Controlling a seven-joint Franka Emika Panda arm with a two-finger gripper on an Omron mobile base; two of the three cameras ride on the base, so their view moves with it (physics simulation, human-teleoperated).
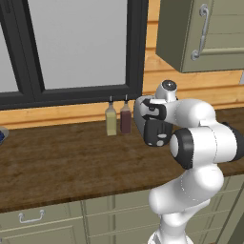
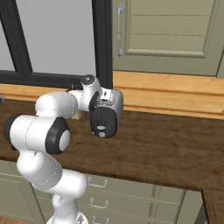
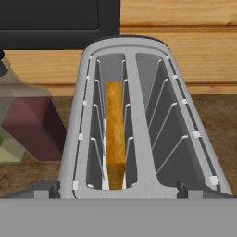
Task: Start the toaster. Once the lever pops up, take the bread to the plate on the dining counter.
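The toaster [image 1: 142, 112] is a silver box with a black end panel, standing on the dark wood counter against the back wall; it also shows in the right base view [image 2: 114, 101]. Seen from the hand view, the toaster [image 3: 139, 51] has two wire-lined slots. The bread [image 3: 115, 134] stands on edge deep in the left slot and looks orange-tan. My gripper [image 3: 120, 190] is open, close above the toaster's near end, with its dark fingertips [image 3: 46, 190] wide apart at either side. The plate and the dining counter are out of view.
Two bottles, one pale yellow [image 1: 111, 120] and one dark red [image 1: 125, 118], stand just left of the toaster under the window [image 1: 71, 47]. A wall cabinet [image 1: 205, 33] hangs above right. The counter [image 1: 71, 162] has handled drawers below. A blue object [image 1: 2, 136] sits at its left edge.
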